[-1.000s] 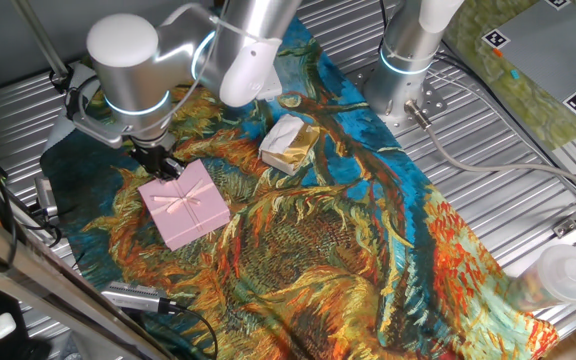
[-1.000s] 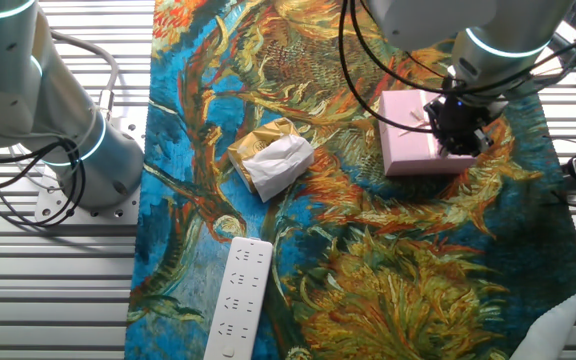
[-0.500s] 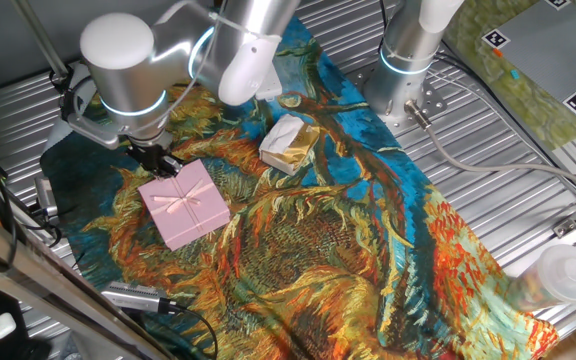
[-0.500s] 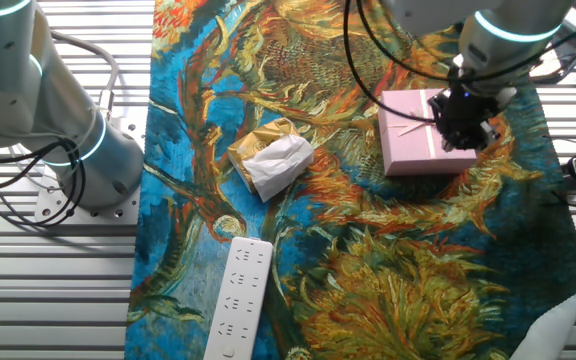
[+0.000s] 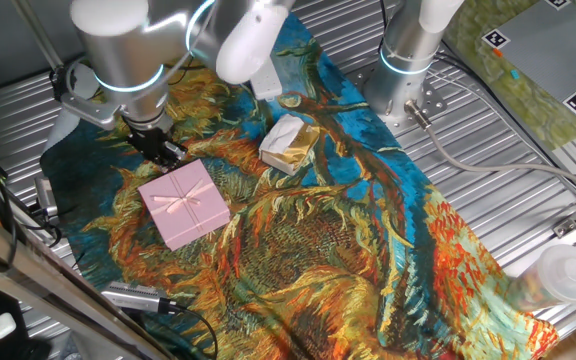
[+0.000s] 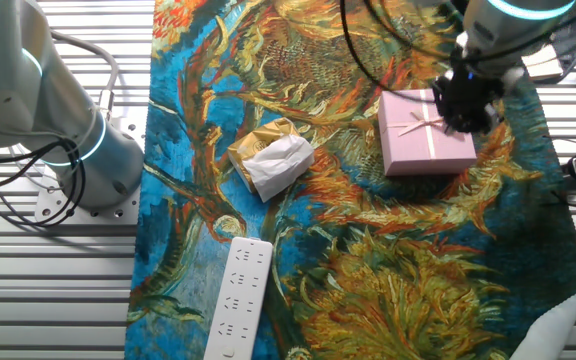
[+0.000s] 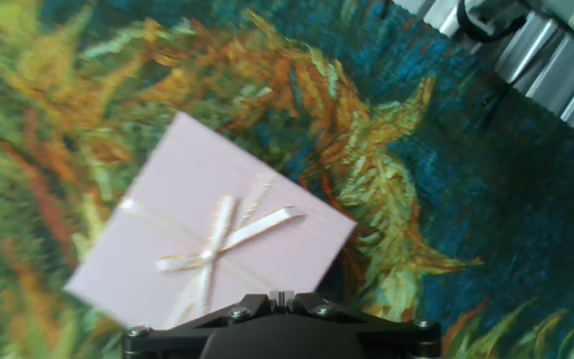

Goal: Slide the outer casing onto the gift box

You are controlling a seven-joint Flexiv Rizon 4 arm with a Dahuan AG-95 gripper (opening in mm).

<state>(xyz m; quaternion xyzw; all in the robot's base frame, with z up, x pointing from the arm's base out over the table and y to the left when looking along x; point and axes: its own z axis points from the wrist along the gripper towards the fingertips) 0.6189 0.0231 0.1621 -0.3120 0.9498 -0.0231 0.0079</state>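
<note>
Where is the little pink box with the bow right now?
The pink box with the bow lies flat on the colourful cloth, left of the gold-wrapped lump, with the gripper just above its far corner, apart from it.

Bright, even light, soft shadows; sharp fixed views, motion-blurred hand view.

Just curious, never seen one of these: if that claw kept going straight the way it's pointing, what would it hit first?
Probably the pink outer casing with its ribbon bow, lying right below the claw in the hand view; it may land near the casing's edge, since depth is unclear.
</note>
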